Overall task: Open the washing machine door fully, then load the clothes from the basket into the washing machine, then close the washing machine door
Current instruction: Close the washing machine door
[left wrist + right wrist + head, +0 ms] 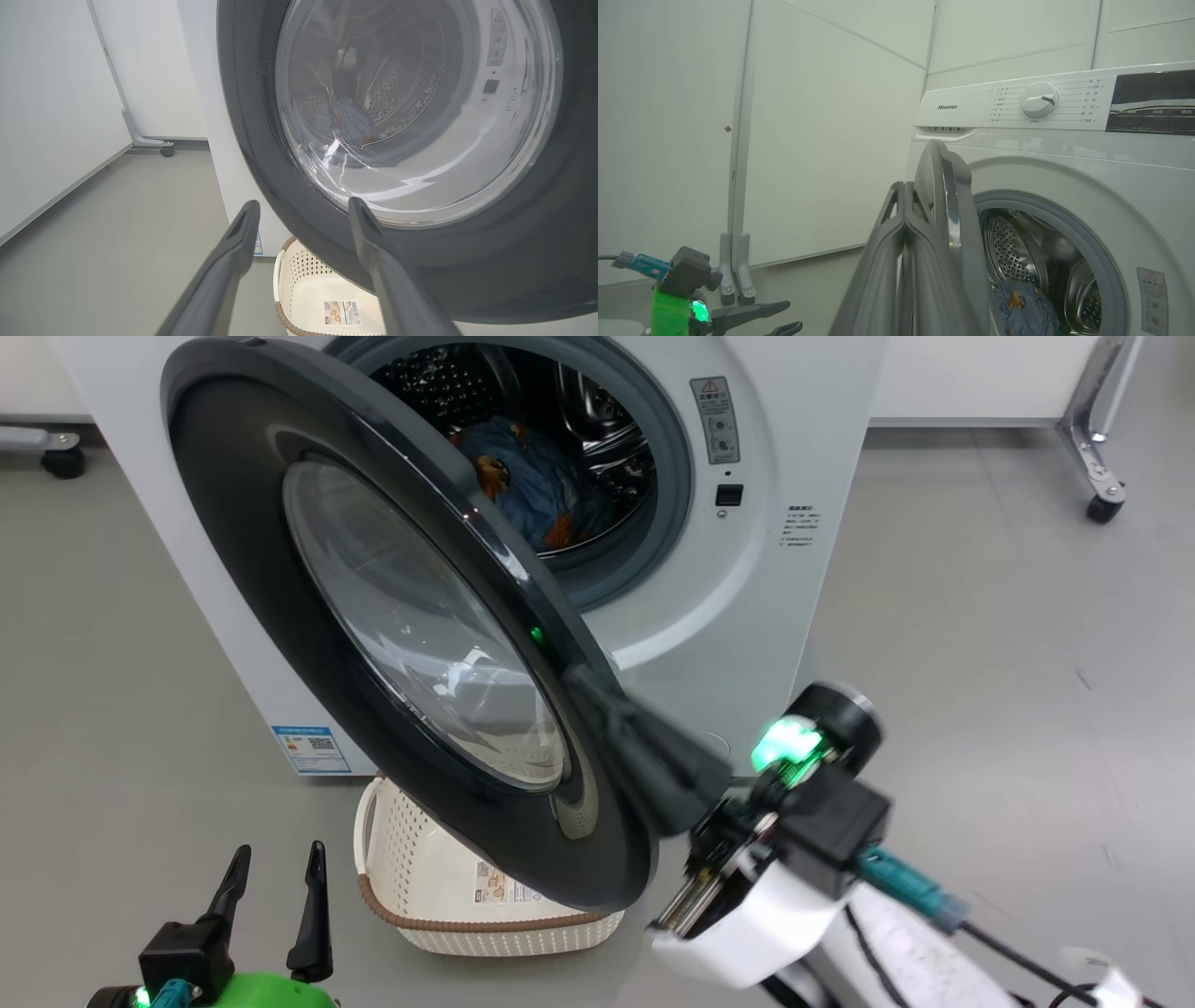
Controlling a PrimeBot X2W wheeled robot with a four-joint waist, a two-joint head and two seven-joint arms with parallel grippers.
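Observation:
The washing machine (803, 569) stands with its door (243, 523) swung partly out toward me. Light blue clothes (532, 476) lie inside the steel drum. Under the door sits the basket (420, 887), its labelled floor bare. My right gripper (583, 677) is shut, its fingertips against the outer rim at the door's free edge; the right wrist view has the shut fingers (887, 261) beside the door's edge (945, 186) and the clothes (1022, 312). My left gripper (275, 877) stands open and holds nothing, low at the left. In the left wrist view it (303, 205) points at the door glass (411, 107) above the basket (317, 289).
A metal frame leg on a caster (1102, 476) stands on the grey floor at the far right, and another caster (61, 457) at the far left. White wall panels (831, 140) rise to the left of the machine. Open floor lies to the right.

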